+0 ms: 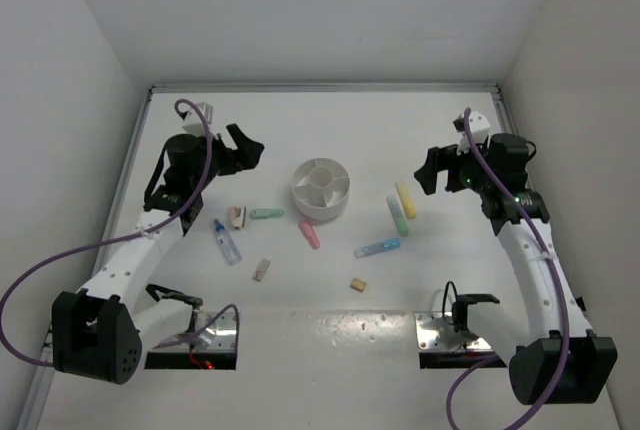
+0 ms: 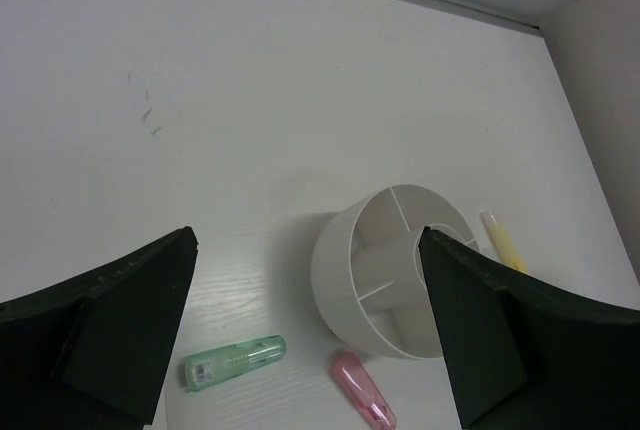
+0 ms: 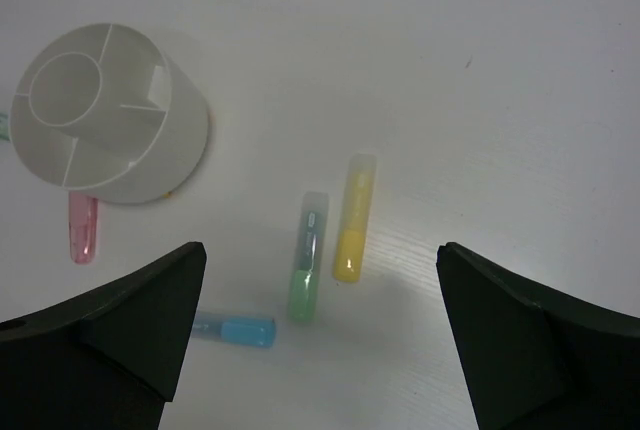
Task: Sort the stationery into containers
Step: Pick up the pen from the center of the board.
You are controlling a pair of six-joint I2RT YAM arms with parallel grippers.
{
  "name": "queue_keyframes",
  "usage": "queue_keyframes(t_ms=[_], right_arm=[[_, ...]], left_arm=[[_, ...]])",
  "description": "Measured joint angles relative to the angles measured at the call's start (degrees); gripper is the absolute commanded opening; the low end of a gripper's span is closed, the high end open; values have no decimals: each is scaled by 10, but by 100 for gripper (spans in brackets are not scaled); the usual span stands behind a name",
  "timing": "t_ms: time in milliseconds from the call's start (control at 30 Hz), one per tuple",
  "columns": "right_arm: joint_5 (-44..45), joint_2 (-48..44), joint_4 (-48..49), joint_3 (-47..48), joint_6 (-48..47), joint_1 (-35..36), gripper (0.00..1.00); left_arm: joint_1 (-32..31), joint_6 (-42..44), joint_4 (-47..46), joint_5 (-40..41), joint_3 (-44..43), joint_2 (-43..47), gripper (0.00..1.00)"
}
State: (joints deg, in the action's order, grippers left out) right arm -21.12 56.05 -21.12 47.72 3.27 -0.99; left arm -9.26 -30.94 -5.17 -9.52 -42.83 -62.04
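Note:
The round white divided bowl (image 1: pixel 321 188) stands mid-table. Around it lie a green stick (image 1: pixel 266 214), a pink stick (image 1: pixel 310 234), a yellow stick (image 1: pixel 405 200), a green-capped stick (image 1: pixel 397 216), a blue stick (image 1: pixel 377 248), a clear blue-capped tube (image 1: pixel 227 242) and two tan erasers (image 1: pixel 262 269) (image 1: pixel 358 284). My left gripper (image 1: pixel 250 150) is open and empty, left of the bowl; its view (image 2: pixel 307 240) shows the bowl (image 2: pixel 340 280), green stick (image 2: pixel 233 360) and pink stick (image 2: pixel 363 388). My right gripper (image 1: pixel 428 172) is open and empty, above the yellow stick (image 3: pixel 353 218) and green-capped stick (image 3: pixel 306 258).
A small pink-and-white item (image 1: pixel 238 216) lies beside the green stick. White walls enclose the table on the left, back and right. Metal base plates (image 1: pixel 445 333) sit at the near edge. The right wrist view also shows the bowl (image 3: pixel 185 155) and blue stick (image 3: pixel 235 330).

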Motion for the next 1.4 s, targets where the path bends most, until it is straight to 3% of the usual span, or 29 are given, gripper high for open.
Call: queue_keyframes(t_ms=[300,367,400,433,467,500,533,600,633,667,700,733,800,833,933,1067,1167,1200,1300,1333,1400], right_arm=[[-28,-10,-1,0,-17,0,100],[-36,-18,-2,0,-22,0,95],[-40,-22,-2,0,-25,0,92],[-45,-25,-2,0,-29,0,73],[-48,-28,-2,0,-35,0,44],[-51,-29,-2,0,-40,0,16],[-55,-30,-2,0,-42,0,0],[-61,-31,-5,0,-41,0,0],[-65,-31,-6,0,-42,0,37],[-72,-30,-8,0,-40,0,65],[-80,-29,-10,0,-43,0,81],[-91,-27,-16,0,-47,0,89],[-112,-22,-23,0,-59,0,89],[-125,-18,-29,0,-66,0,89],[-186,3,-60,2,-99,5,89],[-257,48,-117,14,-148,14,76],[-245,71,-124,14,-156,26,64],[-230,79,-120,14,-155,30,47],[-160,129,-109,20,-147,44,25],[-140,151,-106,24,-147,47,25],[-96,211,-106,43,-139,56,34]], left_arm=[[0,0,-2,-24,-1,0,95],[0,0,-3,-32,-3,0,92],[0,0,-2,-37,-6,-2,86],[0,1,-3,-43,-10,-5,80],[0,1,-3,-49,-16,-10,47],[0,-2,-3,-57,-23,-16,22],[0,-4,-4,-62,-29,-22,0],[0,2,0,-73,-45,-36,0],[0,3,2,-77,-51,-41,0],[-2,5,4,-80,-57,-46,14],[-5,9,9,-83,-61,-48,35],[-8,16,17,-86,-64,-49,55],[-21,23,36,-86,-72,-53,80],[-35,36,50,-78,-77,-56,81],[-79,63,97,-52,-92,-64,83],[-111,83,134,-17,-97,-65,83],[-111,87,147,13,-98,-65,83],[-111,88,152,24,-98,-65,83],[-111,83,164,64,-98,-65,83],[-111,81,167,76,-98,-65,83],[-111,76,171,96,-99,-65,83]])
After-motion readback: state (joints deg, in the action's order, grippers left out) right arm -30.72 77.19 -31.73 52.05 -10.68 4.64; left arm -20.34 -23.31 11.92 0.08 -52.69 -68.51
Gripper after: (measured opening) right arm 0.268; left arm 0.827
